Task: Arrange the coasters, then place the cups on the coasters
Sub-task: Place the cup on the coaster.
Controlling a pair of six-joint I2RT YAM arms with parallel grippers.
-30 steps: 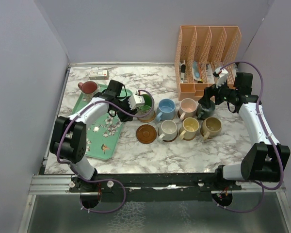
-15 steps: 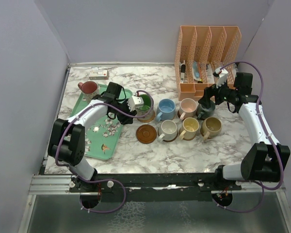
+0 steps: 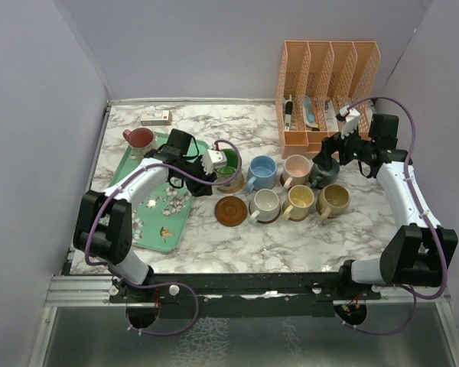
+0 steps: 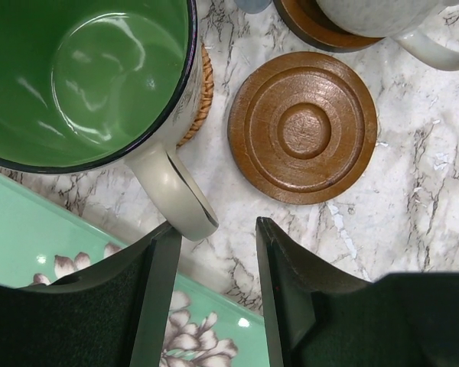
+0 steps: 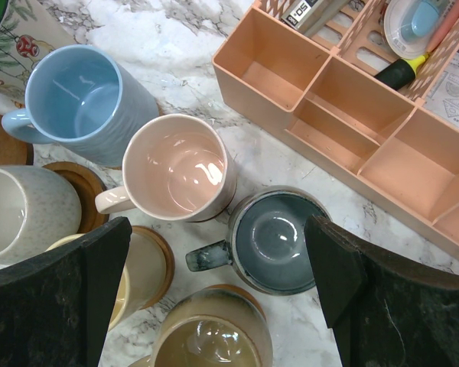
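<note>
A green cup [image 3: 229, 164] [image 4: 84, 69] stands on a woven coaster [image 4: 203, 95] beside the tray. My left gripper [image 3: 216, 165] [image 4: 214, 229] is open just to the front left of the cup's handle [image 4: 176, 195], which lies by the left fingertip, not clamped. An empty brown ringed coaster [image 3: 231, 210] [image 4: 302, 126] lies in front. Blue [image 3: 262, 172], pink [image 3: 297, 168], cream [image 3: 265, 204], yellow [image 3: 299, 200] and tan [image 3: 334, 199] cups stand on coasters. My right gripper [image 3: 327, 157] [image 5: 216, 225] hangs wide open over the dark grey-teal cup [image 5: 279, 237]. A red cup [image 3: 140, 138] sits on the tray.
The mint-green floral tray [image 3: 164, 225] lies at the left. A peach desk organizer [image 3: 329, 76] [image 5: 344, 99] stands at the back right, close behind the dark cup. A small box [image 3: 155, 117] lies at the back left.
My left arm has shifted slightly and its jaws have narrowed a little near the green cup's handle. The right arm has not moved.
</note>
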